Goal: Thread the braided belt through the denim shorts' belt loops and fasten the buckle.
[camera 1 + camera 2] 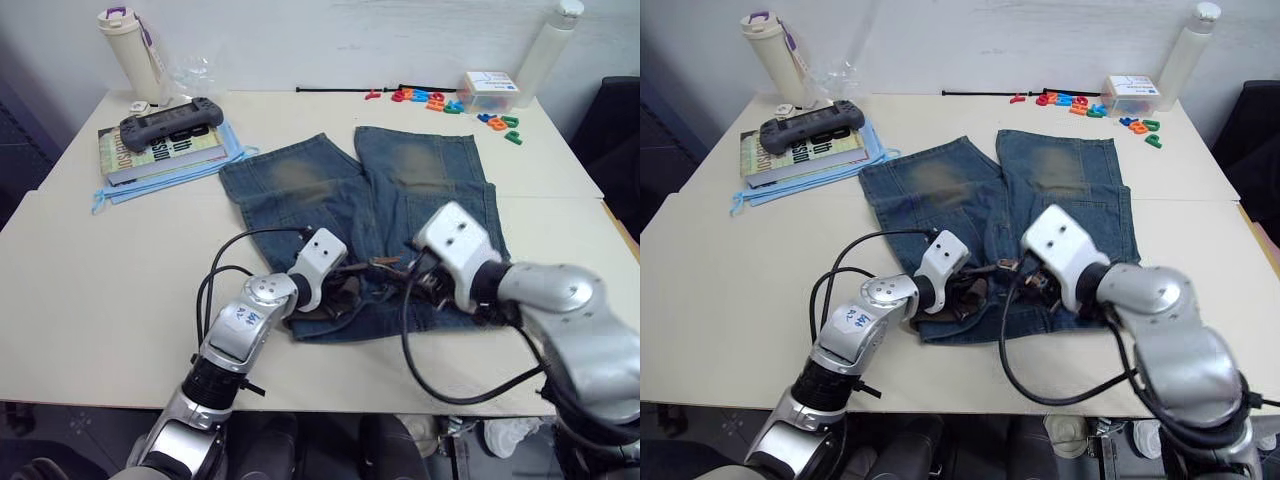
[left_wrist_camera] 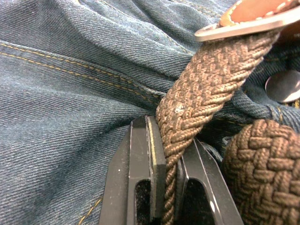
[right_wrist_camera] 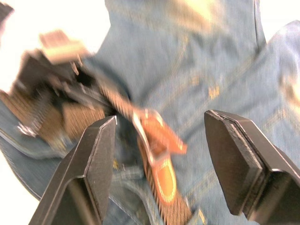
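Blue denim shorts (image 1: 400,200), flat on cream desk (image 1: 90,290), waistband nearest the robot.

Brown braided belt (image 2: 206,79) lies bunched at the waistband; left pincer (image 2: 171,154) is clamped on its strap, just below the silver buckle (image 2: 248,28). Right pincer (image 3: 159,136) is spread wide above the belt's tan leather end (image 3: 164,178), gripping nothing.

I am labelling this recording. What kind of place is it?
Probably an office or lab room: a plain pale table against a white wall, with books, a game controller and plastic toy letters beside denim shorts.
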Robot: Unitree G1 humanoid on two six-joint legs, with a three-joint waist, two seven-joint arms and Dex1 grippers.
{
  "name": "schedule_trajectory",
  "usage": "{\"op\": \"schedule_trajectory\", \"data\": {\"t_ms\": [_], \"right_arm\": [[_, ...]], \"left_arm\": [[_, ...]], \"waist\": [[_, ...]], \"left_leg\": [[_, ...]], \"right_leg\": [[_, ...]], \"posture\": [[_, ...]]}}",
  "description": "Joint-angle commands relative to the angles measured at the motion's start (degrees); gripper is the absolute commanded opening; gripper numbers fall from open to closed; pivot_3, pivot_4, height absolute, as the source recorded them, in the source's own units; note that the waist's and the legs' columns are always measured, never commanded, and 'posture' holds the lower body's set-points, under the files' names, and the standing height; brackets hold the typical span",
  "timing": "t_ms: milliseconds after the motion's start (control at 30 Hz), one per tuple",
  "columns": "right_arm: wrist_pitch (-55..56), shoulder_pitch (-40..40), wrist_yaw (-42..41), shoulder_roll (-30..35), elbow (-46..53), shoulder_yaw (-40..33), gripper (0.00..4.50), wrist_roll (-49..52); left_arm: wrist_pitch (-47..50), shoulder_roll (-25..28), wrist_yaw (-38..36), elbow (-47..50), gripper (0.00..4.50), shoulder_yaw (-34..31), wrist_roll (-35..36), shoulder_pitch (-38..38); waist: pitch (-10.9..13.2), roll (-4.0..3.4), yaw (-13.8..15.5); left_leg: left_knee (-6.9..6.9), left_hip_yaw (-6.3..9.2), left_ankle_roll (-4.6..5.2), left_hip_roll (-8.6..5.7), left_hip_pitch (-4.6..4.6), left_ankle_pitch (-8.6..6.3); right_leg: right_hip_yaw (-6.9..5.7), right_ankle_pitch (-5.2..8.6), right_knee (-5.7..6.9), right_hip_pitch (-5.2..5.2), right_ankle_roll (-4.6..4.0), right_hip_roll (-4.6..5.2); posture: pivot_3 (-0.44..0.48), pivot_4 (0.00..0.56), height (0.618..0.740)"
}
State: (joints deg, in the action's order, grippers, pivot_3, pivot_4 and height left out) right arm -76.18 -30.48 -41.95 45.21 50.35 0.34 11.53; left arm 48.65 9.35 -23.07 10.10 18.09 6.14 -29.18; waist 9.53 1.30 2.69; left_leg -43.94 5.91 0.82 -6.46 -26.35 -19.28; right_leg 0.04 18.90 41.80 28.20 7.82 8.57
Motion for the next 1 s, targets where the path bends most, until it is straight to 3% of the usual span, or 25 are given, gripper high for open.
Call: {"op": "schedule_trajectory", "data": {"t_ms": [33,367,1000], "right_arm": [[12.97,2.64,6.75,4.41,2.8,6.06,3.21,-7.22],[30.12,8.58,9.92,11.21,-1.18,13.38,3.21,-18.15],[39.31,16.7,6.54,14.56,-7.37,13.42,3.21,-30.69]], "left_arm": [[-0.22,-0.64,-0.85,0.37,0.0,1.18,0.48,0.19],[-0.25,-1.56,-1.05,0.22,0.0,1.73,0.68,-0.15],[-0.19,-1.82,-1.18,0.05,0.0,1.9,0.63,-0.3]], "waist": [[0.0,0.0,0.19],[0.01,0.01,0.4],[0.01,0.02,0.43]], "left_leg": [[0.01,-0.04,0.0,0.01,0.0,0.0],[0.0,-0.1,0.01,0.02,-0.02,0.0],[-0.02,-0.11,0.02,0.03,-0.02,-0.01]], "right_leg": [[0.03,0.0,-0.01,0.01,0.01,0.0],[0.05,-0.02,-0.04,0.03,0.05,-0.04],[0.07,-0.02,-0.02,0.02,0.05,-0.05]], "posture": [[0.0,0.15,0.654],[0.0,0.15,0.654],[0.0,0.15,0.654]]}}
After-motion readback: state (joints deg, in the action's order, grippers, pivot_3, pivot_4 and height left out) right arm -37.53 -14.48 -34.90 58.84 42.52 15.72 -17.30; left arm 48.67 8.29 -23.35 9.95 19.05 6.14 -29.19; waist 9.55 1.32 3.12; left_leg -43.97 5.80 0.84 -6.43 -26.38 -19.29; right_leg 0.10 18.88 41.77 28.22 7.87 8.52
